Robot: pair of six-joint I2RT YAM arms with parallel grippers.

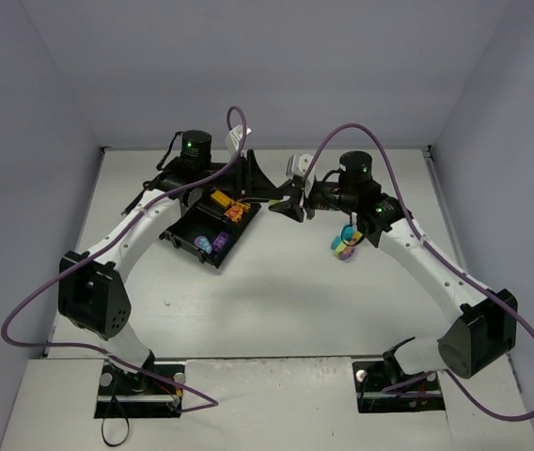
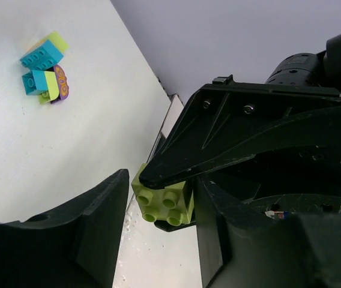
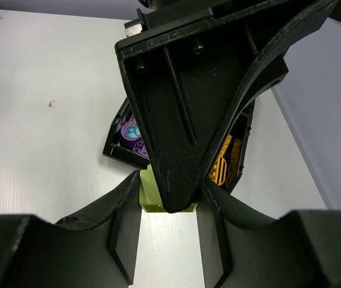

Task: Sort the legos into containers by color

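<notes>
A lime green brick [image 2: 164, 203] hangs in mid-air between my two grippers, which meet above the table's middle. My right gripper [image 3: 167, 240] is shut on it [image 3: 149, 191], both fingers against its sides. My left gripper [image 2: 158, 240] is open around the same brick, with a gap at its left finger [image 2: 98, 228]. Loose teal, lime and purple legos [image 2: 44, 69] lie in a small pile [image 1: 344, 246] under the right arm. The black tray [image 1: 184, 224] holds orange-yellow bricks [image 3: 221, 165] and purple ones [image 3: 131, 135] in separate compartments.
The grippers [image 1: 281, 195] meet just right of the tray's far corner. Purple cables loop over both arms. Grey walls close the table at the back and sides.
</notes>
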